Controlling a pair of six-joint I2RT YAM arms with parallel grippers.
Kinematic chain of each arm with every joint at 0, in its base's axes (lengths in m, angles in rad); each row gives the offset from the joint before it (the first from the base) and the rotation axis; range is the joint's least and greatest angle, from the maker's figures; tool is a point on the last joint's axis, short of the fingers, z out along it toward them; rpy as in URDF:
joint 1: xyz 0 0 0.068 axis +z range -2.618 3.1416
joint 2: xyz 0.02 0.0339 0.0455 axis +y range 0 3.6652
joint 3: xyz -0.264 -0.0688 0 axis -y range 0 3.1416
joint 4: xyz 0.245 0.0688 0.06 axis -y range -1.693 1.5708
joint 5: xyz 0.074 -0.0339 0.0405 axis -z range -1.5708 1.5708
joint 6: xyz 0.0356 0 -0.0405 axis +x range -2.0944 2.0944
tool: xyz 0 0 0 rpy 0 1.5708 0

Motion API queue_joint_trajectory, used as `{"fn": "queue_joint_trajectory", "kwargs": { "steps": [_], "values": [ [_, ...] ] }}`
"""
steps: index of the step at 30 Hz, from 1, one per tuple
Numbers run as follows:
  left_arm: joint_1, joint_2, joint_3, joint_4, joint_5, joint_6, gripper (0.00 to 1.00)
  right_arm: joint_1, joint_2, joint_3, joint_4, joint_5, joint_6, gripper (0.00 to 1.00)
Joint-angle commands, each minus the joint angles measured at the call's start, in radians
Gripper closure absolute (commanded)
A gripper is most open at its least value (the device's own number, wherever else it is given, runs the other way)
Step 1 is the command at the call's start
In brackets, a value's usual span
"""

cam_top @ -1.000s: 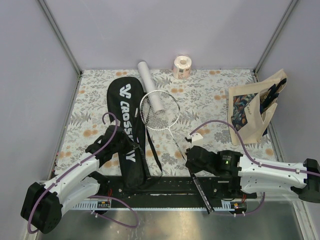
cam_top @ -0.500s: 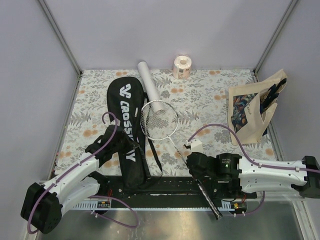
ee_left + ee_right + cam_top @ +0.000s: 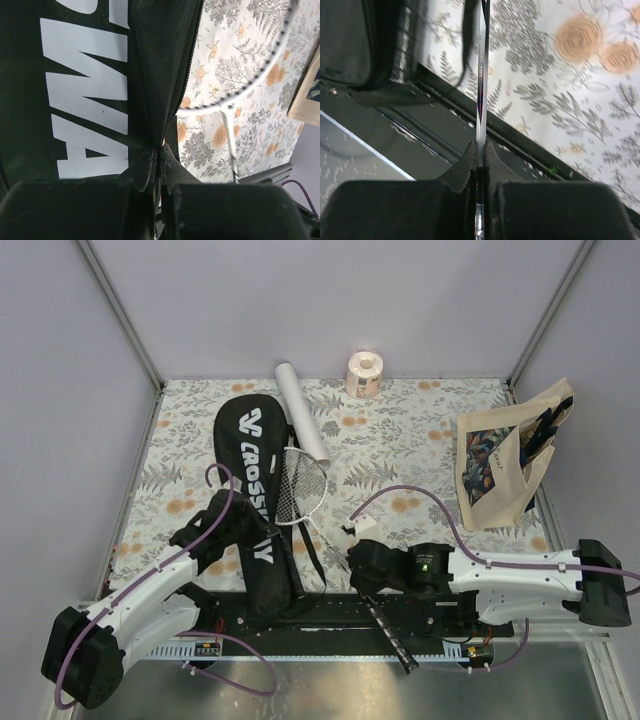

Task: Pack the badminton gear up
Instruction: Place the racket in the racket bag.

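The long black racket bag (image 3: 248, 480) lettered "CROSSWAY" lies lengthwise on the left of the table. My left gripper (image 3: 252, 532) is shut on the fabric edge of the racket bag (image 3: 85, 85) beside its zipper. A silver-white racket (image 3: 300, 485) lies slanted, and the left side of its head meets the bag's raised edge. My right gripper (image 3: 358, 562) is shut on the racket's thin shaft (image 3: 481, 90), and the black handle (image 3: 392, 635) sticks out past the near rail. The racket's rim (image 3: 250, 75) shows in the left wrist view. A white tube (image 3: 302, 425) lies behind the racket head.
A beige printed tote bag (image 3: 505, 465) leans at the right wall. A pinkish paper roll (image 3: 364, 373) stands at the back edge. The bag's black strap (image 3: 312, 545) trails between the two grippers. A black rail (image 3: 330, 615) runs along the near edge.
My right gripper has carried the racket to the left and nearer, so its head now reaches the bag's edge. The left arm and the bag have stayed put.
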Motion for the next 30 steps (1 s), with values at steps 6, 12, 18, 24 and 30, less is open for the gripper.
{"fn": "queue_joint_trajectory", "kwargs": {
  "steps": [6, 12, 18, 24, 30],
  "values": [
    [-0.002, -0.053, 0.014, 0.069, 0.074, -0.017, 1.00, 0.001, 0.268, 0.191, 0.360, 0.104, -0.121, 1.00],
    [-0.002, -0.067, -0.020, 0.081, 0.105, -0.053, 1.00, -0.069, 0.468, 0.313, 0.482, 0.127, -0.093, 1.00],
    [-0.002, -0.104, -0.043, 0.082, 0.110, -0.089, 1.00, -0.126, 0.582, 0.386, 0.563, 0.217, -0.021, 1.00],
    [-0.001, -0.139, -0.068, 0.081, 0.110, -0.122, 1.00, -0.168, 0.677, 0.435, 0.655, 0.280, 0.019, 1.00],
    [-0.002, -0.165, -0.112, 0.119, 0.148, -0.192, 1.00, -0.220, 0.754, 0.457, 0.733, 0.326, 0.056, 1.00]
  ]
}}
